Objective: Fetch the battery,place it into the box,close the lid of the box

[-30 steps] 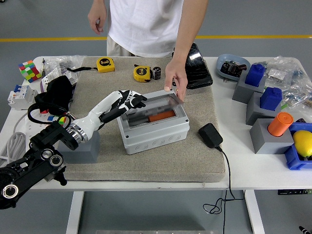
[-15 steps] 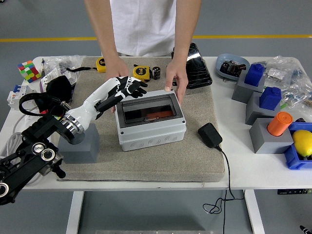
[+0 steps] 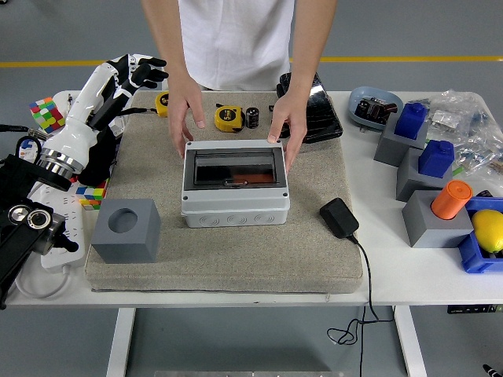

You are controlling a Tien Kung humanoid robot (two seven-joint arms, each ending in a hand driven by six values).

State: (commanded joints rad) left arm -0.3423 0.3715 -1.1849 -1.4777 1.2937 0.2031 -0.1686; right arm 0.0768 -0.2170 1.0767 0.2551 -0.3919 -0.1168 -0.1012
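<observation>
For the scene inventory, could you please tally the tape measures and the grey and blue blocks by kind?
Yellow tape measures: 2
Grey blocks: 4
Blue blocks: 2
Total: 8

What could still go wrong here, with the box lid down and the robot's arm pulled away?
The person's hands grip both sides of the box, so a returning left hand could strike them. That raised hand also hangs over the clutter near the Rubik's cube and might knock it when lowering.
</observation>
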